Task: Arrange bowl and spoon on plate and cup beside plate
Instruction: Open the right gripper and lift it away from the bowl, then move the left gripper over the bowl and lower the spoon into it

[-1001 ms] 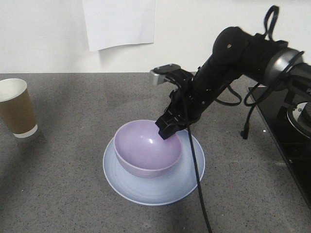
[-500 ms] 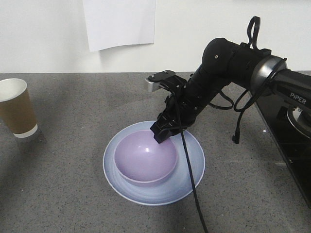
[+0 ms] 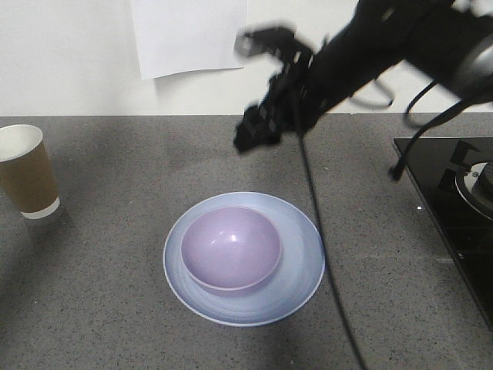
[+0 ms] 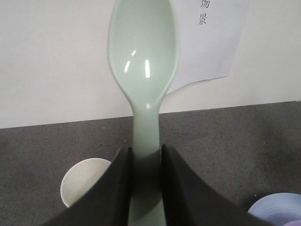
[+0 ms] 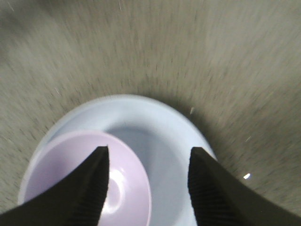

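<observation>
The lavender bowl [image 3: 231,247] sits upright on the pale blue plate [image 3: 300,270] in the middle of the grey counter. High above and behind them my right gripper [image 3: 253,132] is motion-blurred. In the right wrist view it [image 5: 148,155] is open and empty, with the bowl [image 5: 61,165] and plate [image 5: 160,127] below it. My left gripper [image 4: 146,150] is shut on the handle of the mint-white spoon [image 4: 143,52], scoop pointing away from the gripper. The brown paper cup [image 3: 27,173] stands upright at the far left, and its white mouth [image 4: 82,181] shows below the left gripper.
A black cooktop [image 3: 451,193] fills the right edge of the counter. The right arm's black cable [image 3: 323,254] hangs across the plate's right side. A white paper sheet [image 3: 189,35] hangs on the back wall.
The right gripper has let go of the bowl, which now rests level on the plate. The arm has lifted up and back, away from the bowl.
</observation>
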### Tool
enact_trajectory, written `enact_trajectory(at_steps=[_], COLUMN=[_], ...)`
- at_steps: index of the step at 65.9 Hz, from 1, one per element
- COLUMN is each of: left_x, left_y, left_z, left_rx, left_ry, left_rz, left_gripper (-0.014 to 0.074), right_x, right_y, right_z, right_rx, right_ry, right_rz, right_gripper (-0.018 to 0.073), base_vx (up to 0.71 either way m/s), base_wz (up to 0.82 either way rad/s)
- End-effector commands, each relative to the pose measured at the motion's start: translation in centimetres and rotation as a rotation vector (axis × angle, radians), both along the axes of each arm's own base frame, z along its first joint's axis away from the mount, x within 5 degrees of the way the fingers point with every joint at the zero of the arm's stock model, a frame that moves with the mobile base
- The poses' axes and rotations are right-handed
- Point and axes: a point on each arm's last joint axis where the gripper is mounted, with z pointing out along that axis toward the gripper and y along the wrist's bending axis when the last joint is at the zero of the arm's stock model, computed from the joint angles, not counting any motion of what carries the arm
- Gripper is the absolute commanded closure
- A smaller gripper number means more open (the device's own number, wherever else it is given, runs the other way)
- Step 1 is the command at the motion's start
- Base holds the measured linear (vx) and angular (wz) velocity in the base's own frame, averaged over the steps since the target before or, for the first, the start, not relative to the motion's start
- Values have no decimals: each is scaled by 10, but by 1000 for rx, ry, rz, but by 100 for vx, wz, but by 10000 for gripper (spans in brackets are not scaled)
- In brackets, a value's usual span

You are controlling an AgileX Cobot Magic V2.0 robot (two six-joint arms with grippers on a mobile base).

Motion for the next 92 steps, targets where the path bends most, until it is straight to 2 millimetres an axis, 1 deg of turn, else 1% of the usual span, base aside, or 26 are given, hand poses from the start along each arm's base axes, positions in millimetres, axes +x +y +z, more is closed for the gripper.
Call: enact_trajectory(at_steps=[1,2,4,8,11,12,18,19,23,27,28,33,36,37,40,44,45,46,48,54,56,59,66,72,79,92], left_x=[-3,-3,-3,-2,-1,0,8,9,16,23,25,35,38,40,43,46,47,47,48,49,49,50,53,53,52,59], left_y=[-2,-7,-9,-13,-17,-18,-30,-32,-43,-55,-58,-74,-84,-89,-98,-112,-115,-119,-125,-143,-148,-153,-164,-171,-178,-184], left_z=[14,14,14,14,14,13,9,8,2,-6,-8,-22,-30,-34,-43,-55,-58,-61,-68,-87,-93,-102,-123,-138,-146,-145], left_rx=[-45,-85,-97,-103,-129,-135,-192,-200,-224,-264,-270,-293,-287,-286,-277,-254,-244,-238,-217,-150,-122,-78,17,55,79,43], left_ry=[-95,-91,-91,-91,-87,-84,-55,-45,-4,45,62,155,207,232,286,354,371,396,436,543,578,621,719,811,850,772], left_rz=[-14,-54,-74,-116,-156,-170,-282,-305,-408,-499,-522,-611,-655,-675,-708,-747,-754,-765,-772,-779,-772,-753,-720,-711,-728,-711], left_gripper=[602,602,602,602,602,602,602,602,602,603,603,603,603,603,603,603,603,603,603,603,603,603,603,603,603,603], right_x=[-35,-73,-85,-111,-128,-139,-184,-196,-228,-261,-272,-302,-318,-328,-342,-361,-361,-370,-379,-401,-404,-417,-427,-423,-411,-400], right_y=[-22,-51,-59,-76,-86,-91,-110,-113,-122,-131,-133,-142,-147,-150,-156,-164,-165,-168,-172,-182,-183,-187,-191,-190,-186,-184], right_z=[87,143,155,177,190,197,220,225,234,237,236,227,214,210,199,178,170,165,153,119,106,88,54,34,28,29], right_rx=[123,188,199,214,223,230,239,244,247,251,252,247,237,239,232,239,237,245,257,310,328,396,539,582,538,506], right_ry=[-220,-408,-451,-533,-578,-606,-722,-749,-814,-865,-878,-903,-905,-921,-948,-992,-990,-1016,-1055,-1175,-1196,-1256,-1273,-1202,-1100,-1064], right_rz=[-30,-76,-86,-110,-128,-134,-151,-151,-158,-166,-168,-178,-197,-204,-233,-282,-292,-303,-328,-387,-402,-429,-478,-498,-499,-501], right_gripper=[282,459,508,576,573,571,566,566,564,565,565,565,565,565,565,565,565,565,565,565,565,565,565,565,565,565], base_vx=[0,0,0,0,0,0,0,0,0,0,0,0,0,0,0,0,0,0,0,0,0,0,0,0,0,0], base_wz=[0,0,0,0,0,0,0,0,0,0,0,0,0,0,0,0,0,0,0,0,0,0,0,0,0,0])
